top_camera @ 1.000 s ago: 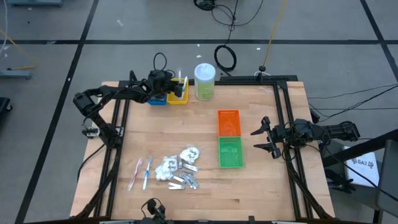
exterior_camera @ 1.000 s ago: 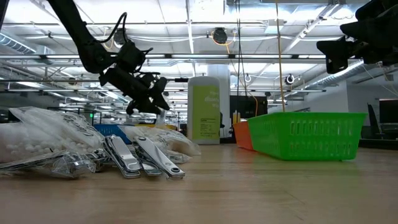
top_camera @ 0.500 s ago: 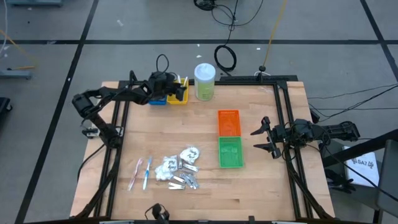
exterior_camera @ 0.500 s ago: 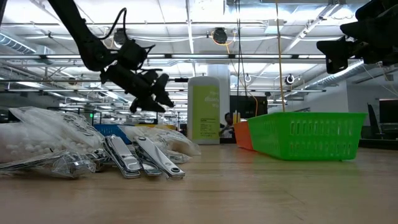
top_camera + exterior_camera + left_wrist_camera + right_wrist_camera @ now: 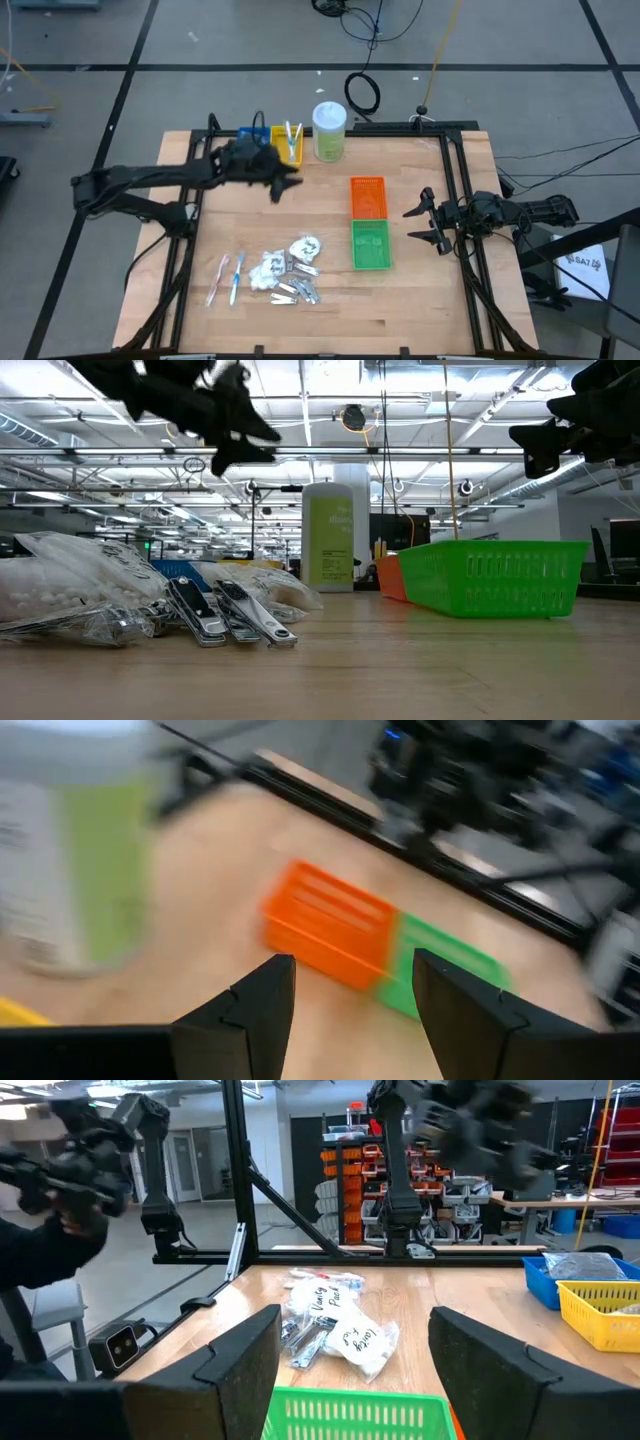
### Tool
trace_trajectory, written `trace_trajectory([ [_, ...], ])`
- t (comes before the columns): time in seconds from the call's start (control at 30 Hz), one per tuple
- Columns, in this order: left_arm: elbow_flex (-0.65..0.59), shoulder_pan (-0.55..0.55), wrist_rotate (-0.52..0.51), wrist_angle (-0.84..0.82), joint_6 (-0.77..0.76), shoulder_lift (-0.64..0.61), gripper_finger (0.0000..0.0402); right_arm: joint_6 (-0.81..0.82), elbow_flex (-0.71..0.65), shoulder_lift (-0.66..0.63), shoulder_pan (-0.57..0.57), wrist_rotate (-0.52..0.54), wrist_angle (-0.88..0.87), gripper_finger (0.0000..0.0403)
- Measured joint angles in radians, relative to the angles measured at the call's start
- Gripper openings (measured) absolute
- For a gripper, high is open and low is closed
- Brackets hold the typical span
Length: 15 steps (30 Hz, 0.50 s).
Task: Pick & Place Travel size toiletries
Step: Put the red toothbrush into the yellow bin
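The toiletries lie in a pile point(image 5: 288, 270) on the near part of the table: white crinkly packets, silvery sachets and metal pieces, with slim sticks point(image 5: 228, 277) to their left. The low view shows the pile point(image 5: 150, 600) close up, the right wrist view point(image 5: 335, 1320) from the side. More white sticks stand in the yellow tray point(image 5: 291, 140). My left gripper point(image 5: 285, 186) hangs open and empty over the table between the yellow tray and the orange tray point(image 5: 368, 196); its wrist view point(image 5: 345, 965) shows nothing between the fingers. My right gripper point(image 5: 418, 225) waits open at the right edge.
A tall green-and-white tub point(image 5: 329, 131) with a white lid stands at the far edge, right of the yellow tray. The blue tray point(image 5: 250, 135) sits left of the yellow one. The green tray point(image 5: 370, 245) adjoins the orange tray's near end. Bare wood lies between the pile and the trays.
My left gripper has left the blue and yellow trays at the far edge, swinging toward the table's middle and rising in the low view. Its wrist view is blurred with motion. The pile and my right arm have kept still.
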Motion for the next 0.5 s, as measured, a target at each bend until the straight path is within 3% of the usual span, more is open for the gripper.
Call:
trace_trajectory([
  [0.17,0.0,-0.188,0.0,-0.246,-0.105,-0.105,0.02,0.0,0.0,0.0,0.0,0.0,0.0,0.0242],
  [0.3,0.0,-0.338,-0.027,-0.522,-0.291,-0.136,0.02,0.0,0.0,0.0,0.0,0.0,0.0,0.0242],
  [0.5,0.0,-0.607,-0.29,-0.888,-0.737,-0.116,0.02,0.0,0.0,0.0,0.0,0.0,0.0,0.0242],
])
